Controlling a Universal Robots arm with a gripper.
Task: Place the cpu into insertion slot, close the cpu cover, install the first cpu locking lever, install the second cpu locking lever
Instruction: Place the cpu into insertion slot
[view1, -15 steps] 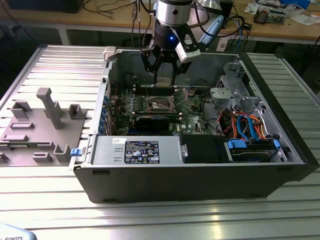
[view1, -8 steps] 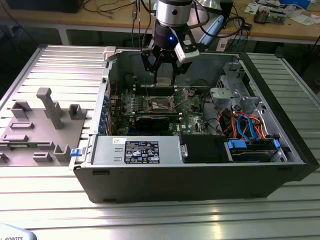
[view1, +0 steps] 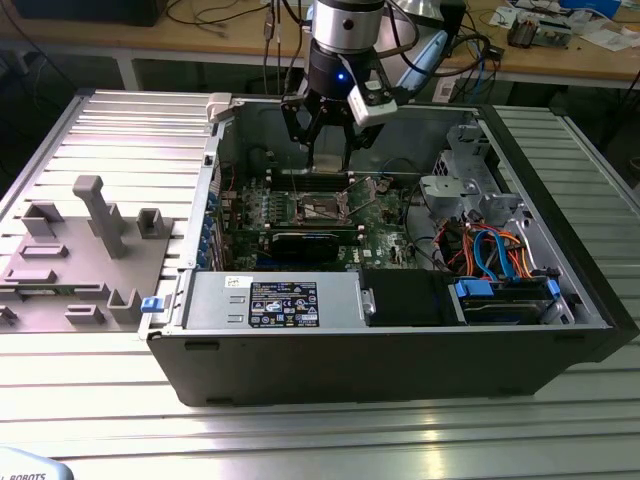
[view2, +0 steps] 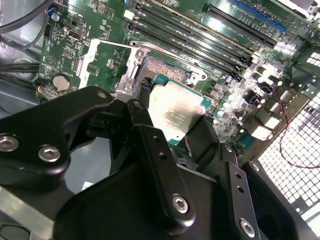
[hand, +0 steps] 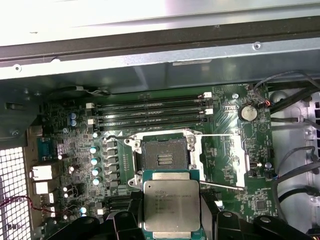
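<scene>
One cpu (hand: 171, 207), pinched by the gripper (view1: 327, 138), hovers near the open insertion slot (hand: 164, 157) inside the case (view1: 400, 350).

This is looking like a robot lab or workshop. An open computer case (view1: 400, 350) is lying on a ribbed metal table (view1: 320, 430). Grey plastic holders (view1: 90, 250) are sitting at the exterior view's left. Far behind, a wooden bench (view1: 570, 65) is carrying cables (view1: 215, 15) and small parts (view1: 540, 30). A robot arm (view1: 345, 40) is hanging over the case.
</scene>
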